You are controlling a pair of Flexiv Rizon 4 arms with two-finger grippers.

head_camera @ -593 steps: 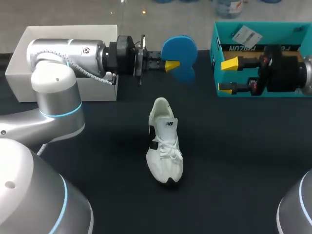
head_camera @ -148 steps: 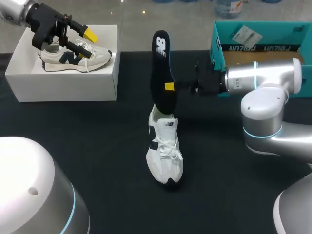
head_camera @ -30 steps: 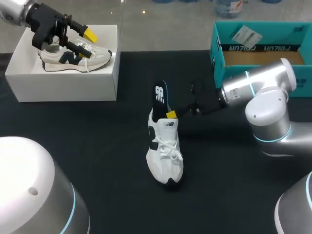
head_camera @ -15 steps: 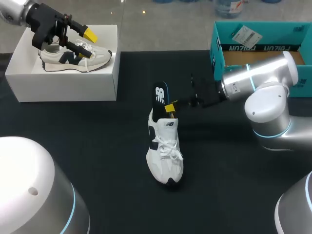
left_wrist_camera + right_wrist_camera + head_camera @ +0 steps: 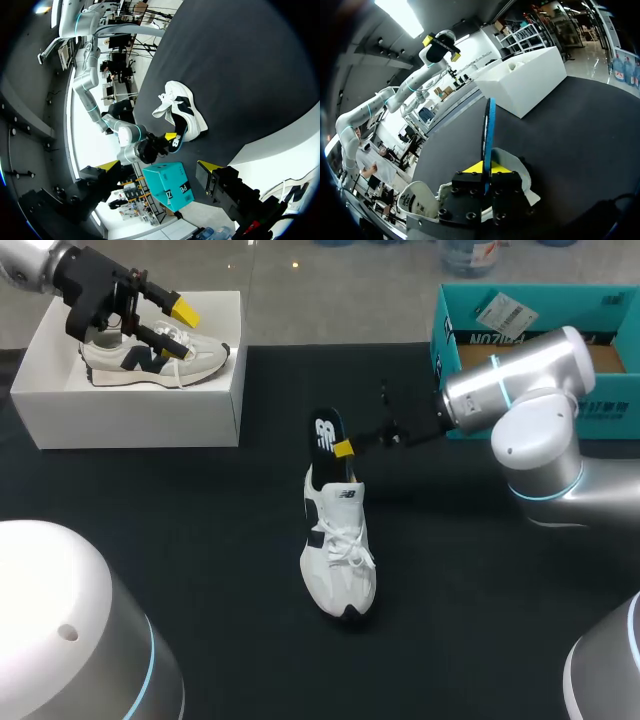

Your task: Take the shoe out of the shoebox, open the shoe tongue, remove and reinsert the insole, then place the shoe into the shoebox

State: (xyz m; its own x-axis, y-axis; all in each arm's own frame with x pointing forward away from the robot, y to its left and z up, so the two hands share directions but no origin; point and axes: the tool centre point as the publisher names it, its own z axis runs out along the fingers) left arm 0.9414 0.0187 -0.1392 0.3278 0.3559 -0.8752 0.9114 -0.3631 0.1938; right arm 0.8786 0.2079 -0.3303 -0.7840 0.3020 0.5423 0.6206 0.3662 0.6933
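Right pincer [image 5: 343, 448]: closed on a black insole with a blue edge [image 5: 325, 440], one yellow tip on each flat face; in the right wrist view the insole runs edge-on between the two tips.
Insole: upright, leaning a little, its lower end down inside the heel opening, its upper end with the white logo standing clear above the collar.
White shoe [image 5: 338, 550]: a white lace-up trainer with a black side panel and black toe edge, resting on its sole near the middle of the surface, heel toward the far side, toe toward the robot, laces tied.
Right arm: comes in from the right and passes in front of the teal box.
Left pincer [image 5: 172, 325]: fingers spread well apart with nothing between them, hanging above the white shoebox at the far left.
White shoebox [image 5: 130, 420]: a plain white cardboard box without a lid, standing on the far left of the surface.
Second shoe [image 5: 150, 358]: a white and grey trainer with navy trim, lying inside the white shoebox, under the left pincer.
Teal shoebox [image 5: 447, 315]: an open teal cardboard box at the far right, well apart from the white shoe.
Surface [image 5: 200, 540]: black and matt.
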